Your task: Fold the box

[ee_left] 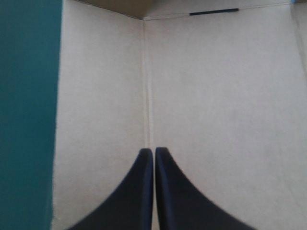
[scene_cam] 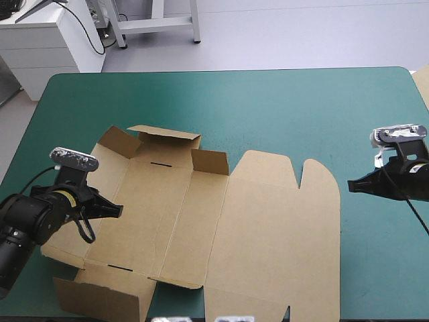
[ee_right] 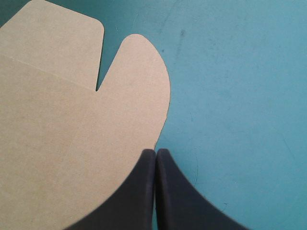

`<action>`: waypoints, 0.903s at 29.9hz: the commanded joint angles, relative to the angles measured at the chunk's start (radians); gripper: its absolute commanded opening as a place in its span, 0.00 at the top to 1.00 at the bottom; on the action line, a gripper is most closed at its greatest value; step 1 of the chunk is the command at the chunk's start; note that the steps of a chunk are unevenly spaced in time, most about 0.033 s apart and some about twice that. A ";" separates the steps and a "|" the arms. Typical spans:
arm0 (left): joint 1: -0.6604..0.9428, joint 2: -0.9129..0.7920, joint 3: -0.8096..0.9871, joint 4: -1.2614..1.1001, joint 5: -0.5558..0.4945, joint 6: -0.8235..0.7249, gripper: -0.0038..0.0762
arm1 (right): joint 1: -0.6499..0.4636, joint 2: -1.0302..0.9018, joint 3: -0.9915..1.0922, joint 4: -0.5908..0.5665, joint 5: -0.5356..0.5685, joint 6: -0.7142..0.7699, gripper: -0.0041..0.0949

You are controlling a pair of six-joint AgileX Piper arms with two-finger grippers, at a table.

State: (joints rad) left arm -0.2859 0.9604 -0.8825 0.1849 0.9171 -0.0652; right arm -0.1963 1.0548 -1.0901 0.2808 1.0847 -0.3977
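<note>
The brown box (scene_cam: 268, 228) lies as a cut sheet on the teal-green cover, its lid flat to the right with rounded tabs. At the left part the far wall (scene_cam: 164, 139) and a near-left wall (scene_cam: 100, 295) stand partly raised. My left gripper (scene_cam: 119, 210) is shut and empty, its tip (ee_left: 153, 151) over a crease of the box's left panel (ee_left: 216, 96). Near it is a dark slot (ee_left: 213, 12). My right gripper (scene_cam: 350, 184) is also shut and empty. Its tip (ee_right: 155, 152) sits at the rim of the lid's rounded tab (ee_right: 139, 72), on the cover side.
Teal-green cover (scene_cam: 268, 107) stretches from the box to the table's far edge and shows right of the lid (ee_right: 240, 96). A pale sheet corner (scene_cam: 422, 84) pokes in at the table's right edge. The box's near edge reaches the table's front.
</note>
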 commanded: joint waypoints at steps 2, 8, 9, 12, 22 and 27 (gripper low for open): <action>-0.002 0.043 -0.114 0.089 -0.003 -0.031 0.96 | -0.007 -0.017 -0.021 0.024 -0.044 -0.001 0.98; 0.189 0.120 -0.147 0.032 -0.015 0.035 0.96 | -0.007 -0.017 -0.021 0.032 -0.040 -0.008 0.98; 0.247 0.135 -0.147 -0.028 -0.015 0.089 0.96 | -0.007 -0.017 -0.021 0.032 -0.040 -0.008 0.98; 0.420 0.174 -0.149 -0.289 -0.006 0.295 0.96 | -0.007 -0.017 -0.021 0.048 -0.040 -0.012 0.98; 0.761 0.210 -0.149 -0.557 0.111 0.643 0.96 | -0.007 -0.017 -0.021 0.064 -0.044 -0.037 0.98; 0.766 0.210 -0.149 -0.554 0.106 0.743 0.96 | -0.007 -0.013 -0.021 0.074 -0.056 -0.038 0.98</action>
State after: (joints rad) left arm 0.4760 1.1876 -0.9953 -0.3346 1.0474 0.6349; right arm -0.1963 1.0548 -1.0901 0.3274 1.0794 -0.4242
